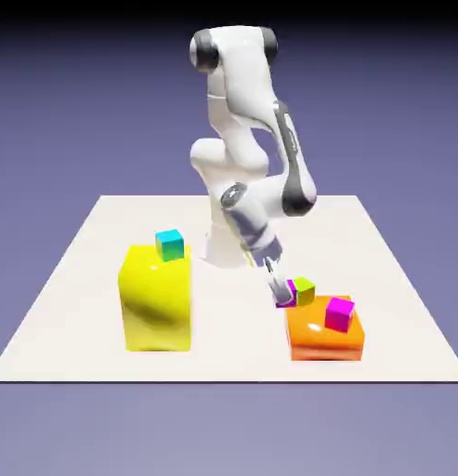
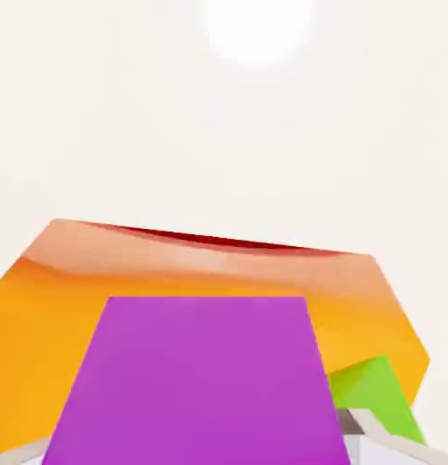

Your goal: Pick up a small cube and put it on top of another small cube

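The gripper [image 1: 282, 295] clamps the violet cube [image 2: 204, 381] at the orange block's [image 1: 316, 337] far corner, beside the green cube [image 1: 306, 290]; stacking remains.

Violet cube [image 2: 204, 381] cut off by hand view's bottom edge, hides fingertips; gripper [image 1: 281, 290] grip perhaps closed.

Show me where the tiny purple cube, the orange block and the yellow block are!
tiny purple cube [image 2: 204, 381]: hand view, on its big top face.
orange block [image 1: 316, 335]: exterior view, on its front face.
yellow block [image 1: 158, 297]: exterior view, on its front face.
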Robot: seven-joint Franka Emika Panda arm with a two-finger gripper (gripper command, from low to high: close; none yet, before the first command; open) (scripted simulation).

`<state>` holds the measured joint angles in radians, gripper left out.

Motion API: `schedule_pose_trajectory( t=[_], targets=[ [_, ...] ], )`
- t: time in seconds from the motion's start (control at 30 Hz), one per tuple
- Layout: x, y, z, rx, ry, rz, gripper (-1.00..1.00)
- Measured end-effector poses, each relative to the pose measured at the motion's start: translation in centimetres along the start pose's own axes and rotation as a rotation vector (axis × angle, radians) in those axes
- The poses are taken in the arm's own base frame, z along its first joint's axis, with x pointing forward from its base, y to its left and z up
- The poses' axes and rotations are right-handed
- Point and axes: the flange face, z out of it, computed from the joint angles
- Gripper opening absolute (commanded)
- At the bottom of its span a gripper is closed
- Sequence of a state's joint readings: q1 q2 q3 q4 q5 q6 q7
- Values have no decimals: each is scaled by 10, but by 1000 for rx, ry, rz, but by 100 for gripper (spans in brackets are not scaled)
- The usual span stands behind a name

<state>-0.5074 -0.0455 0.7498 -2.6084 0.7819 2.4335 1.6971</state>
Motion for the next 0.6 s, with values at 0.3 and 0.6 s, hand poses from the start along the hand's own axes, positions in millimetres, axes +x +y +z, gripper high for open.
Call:
schedule_pose_trajectory(
  t=[0.3,0.6],
  targets=[
    [-31,49,-41,-102,100,-245,-100],
    [-19,47,26,-102,103,-245,100]
  ],
)
